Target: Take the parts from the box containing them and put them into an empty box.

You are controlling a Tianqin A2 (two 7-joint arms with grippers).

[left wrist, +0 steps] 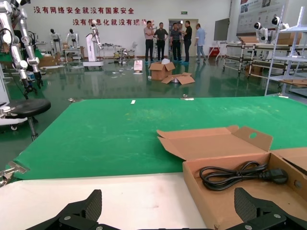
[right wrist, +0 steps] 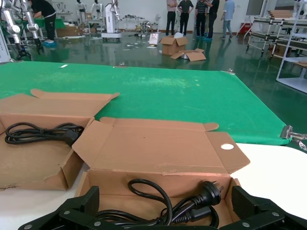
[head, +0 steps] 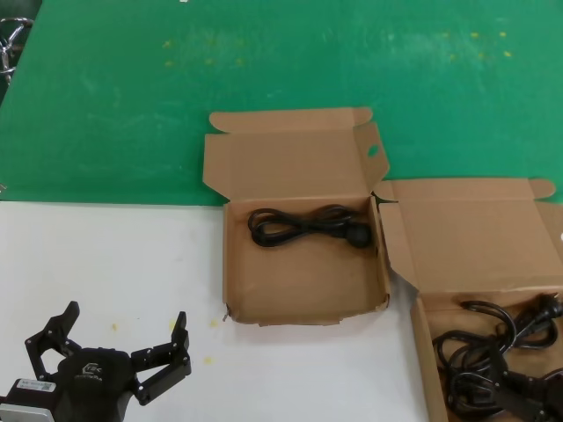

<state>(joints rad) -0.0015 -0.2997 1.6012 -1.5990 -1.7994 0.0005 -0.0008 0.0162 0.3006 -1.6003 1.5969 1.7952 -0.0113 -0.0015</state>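
The box with the oval hole in its lid flap (head: 303,281) lies open in the middle and holds one black power cord (head: 308,225). This box (left wrist: 225,201) and its cord (left wrist: 242,173) also show in the left wrist view. The box of parts (head: 475,237) stands open at the right with several tangled cords (head: 501,360). My right gripper (right wrist: 165,208) is open and empty, just above those cords (right wrist: 192,203), and shows at the lower right edge of the head view. My left gripper (head: 123,332) is open and empty over the white table at the front left, apart from both boxes.
The white table (head: 106,255) meets a green mat (head: 264,61) behind the boxes. The raised lids (head: 290,154) stand at the far side of each box. A metal part (head: 10,44) sits at the far left edge. People and shelving are far off.
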